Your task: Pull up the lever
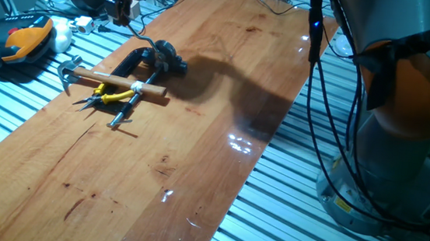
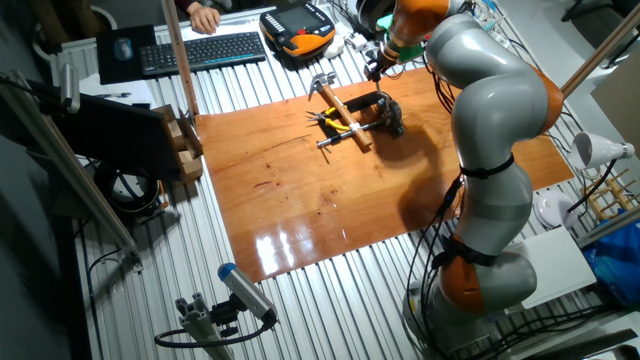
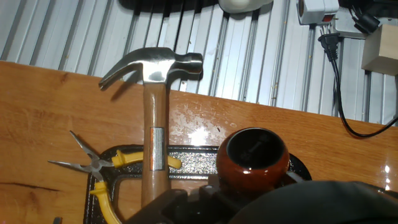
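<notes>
Lever (image 3: 251, 158): knob directly below the hand camera, rod and bracket hidden.
Hammer (image 3: 154, 124): left of knob, shaft end cut off.
Pliers (image 3: 99, 171): partly under hammer.
Gripper (image 1: 120, 4): fingers cannot be made out clearly, opening cannot be judged.

A hammer (image 3: 154, 118) with a pale wooden shaft lies on the wooden bench (image 1: 196, 158) near its far edge, its steel head reaching just over that edge onto the ribbed metal surface (image 1: 285, 212) beneath. Yellow-handled pliers (image 3: 99, 171) lie touching the shaft, tips open, one handle passing under it. A black flat frame (image 3: 186, 158) lies beneath both. Beyond the bench edge sit an orange-and-black pendant (image 1: 23, 41), a keyboard (image 2: 205, 50) and a white power strip (image 3: 317, 9).
</notes>
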Tool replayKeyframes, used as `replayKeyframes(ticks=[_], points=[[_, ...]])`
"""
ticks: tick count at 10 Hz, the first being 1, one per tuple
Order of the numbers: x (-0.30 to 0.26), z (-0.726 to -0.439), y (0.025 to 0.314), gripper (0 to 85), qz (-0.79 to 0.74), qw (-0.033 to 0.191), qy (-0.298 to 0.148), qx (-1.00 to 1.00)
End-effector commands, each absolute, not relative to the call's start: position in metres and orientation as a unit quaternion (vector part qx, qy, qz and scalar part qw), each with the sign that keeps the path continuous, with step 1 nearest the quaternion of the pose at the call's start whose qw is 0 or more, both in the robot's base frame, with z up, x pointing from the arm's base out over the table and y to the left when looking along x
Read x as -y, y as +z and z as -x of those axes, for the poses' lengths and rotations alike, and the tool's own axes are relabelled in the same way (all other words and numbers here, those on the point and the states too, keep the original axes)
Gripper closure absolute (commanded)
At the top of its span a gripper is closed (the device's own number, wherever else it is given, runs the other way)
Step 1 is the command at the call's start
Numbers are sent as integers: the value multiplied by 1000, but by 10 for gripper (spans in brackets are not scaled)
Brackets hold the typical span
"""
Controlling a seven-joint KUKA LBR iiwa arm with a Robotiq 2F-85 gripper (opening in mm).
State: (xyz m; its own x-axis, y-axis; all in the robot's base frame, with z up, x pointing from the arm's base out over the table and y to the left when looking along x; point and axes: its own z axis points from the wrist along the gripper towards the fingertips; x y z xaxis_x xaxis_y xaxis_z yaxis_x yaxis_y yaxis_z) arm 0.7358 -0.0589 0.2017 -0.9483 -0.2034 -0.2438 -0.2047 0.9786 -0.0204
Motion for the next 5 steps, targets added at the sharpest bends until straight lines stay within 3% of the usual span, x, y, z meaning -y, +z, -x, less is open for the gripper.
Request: replayKeyframes(ticks=[1, 3, 5], points=[[59, -736, 202, 510, 105, 125, 2, -987], [59, -735, 205, 510, 108, 118, 5, -987], [59, -734, 205, 850, 121, 112, 5, -986]])
